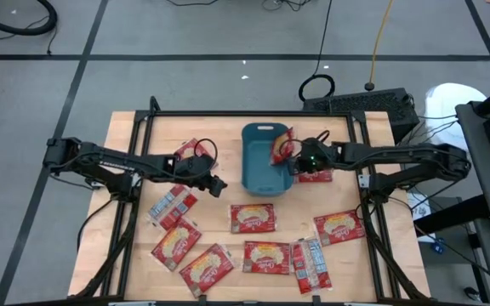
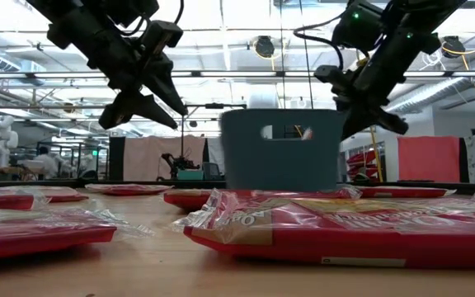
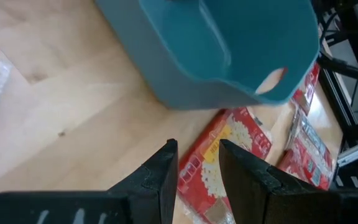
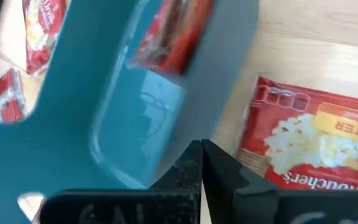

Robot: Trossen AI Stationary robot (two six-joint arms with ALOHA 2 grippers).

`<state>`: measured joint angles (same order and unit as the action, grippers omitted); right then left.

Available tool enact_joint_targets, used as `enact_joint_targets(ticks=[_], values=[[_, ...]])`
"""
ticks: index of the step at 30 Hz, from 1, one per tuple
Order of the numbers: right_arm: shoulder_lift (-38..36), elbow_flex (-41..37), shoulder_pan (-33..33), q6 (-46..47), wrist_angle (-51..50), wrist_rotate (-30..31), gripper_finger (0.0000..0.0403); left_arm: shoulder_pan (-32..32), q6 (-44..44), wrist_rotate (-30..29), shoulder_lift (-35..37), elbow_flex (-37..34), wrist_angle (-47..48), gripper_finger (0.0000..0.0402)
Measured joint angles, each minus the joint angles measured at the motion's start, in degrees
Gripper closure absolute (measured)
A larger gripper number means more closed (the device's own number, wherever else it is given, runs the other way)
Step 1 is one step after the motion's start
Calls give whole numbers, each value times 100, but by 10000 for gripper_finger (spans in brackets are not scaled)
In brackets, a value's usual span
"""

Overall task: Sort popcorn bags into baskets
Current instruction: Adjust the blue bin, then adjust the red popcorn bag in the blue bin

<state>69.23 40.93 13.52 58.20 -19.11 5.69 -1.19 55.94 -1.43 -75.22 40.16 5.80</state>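
"TTER" and part of the brand name read on the bag [image 4: 316, 140] beside the bin [image 4: 129, 118] (right jaws pressed together, left slightly parted).

High camera looks straight down on my whole table [image 1: 134, 127]. Low camera sits at tabletop level, facing the room. Left wrist camera looks close past its fingers [image 3: 160, 180] at the teal bin [image 3: 229, 56]; right wrist sees it closer still. All four share it.
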Motion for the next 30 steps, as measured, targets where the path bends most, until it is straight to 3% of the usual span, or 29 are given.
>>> enact_joint_targets(ticks=[11,24,30], values=[[466,4,0,202,570,-6,403,-168,-118,-4,0,0,-24,282],[-539,4,160,297,-262,-180,403,-176,-52,0,-2,0,2,282],[-840,179,231,682,78,-869,403,-220,-381,139,-2,0,-389,282]])
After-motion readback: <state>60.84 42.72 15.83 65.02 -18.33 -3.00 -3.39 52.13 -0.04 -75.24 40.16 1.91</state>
